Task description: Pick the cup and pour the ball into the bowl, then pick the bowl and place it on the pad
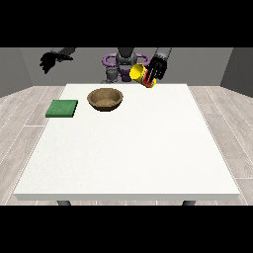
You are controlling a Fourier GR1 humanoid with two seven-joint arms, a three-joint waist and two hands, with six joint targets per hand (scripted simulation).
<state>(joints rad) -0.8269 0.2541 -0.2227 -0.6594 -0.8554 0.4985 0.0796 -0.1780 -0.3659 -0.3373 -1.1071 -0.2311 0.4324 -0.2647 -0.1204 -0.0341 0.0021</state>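
A cup, yellow with some red on the outside, is held in the air above the table's far edge, tipped with its mouth turned to the view's left. The hand at the view's right is shut on it from the right. The ball does not show. A brown wooden bowl stands on the table, below and to the left of the cup; I see no ball in it. A green pad lies flat near the table's left edge. The hand at the view's left hangs raised beyond the table's far left corner, holding nothing.
The large white table stretches toward the camera from the bowl and pad. The robot's torso stands behind the far edge. Wooden floor surrounds the table.
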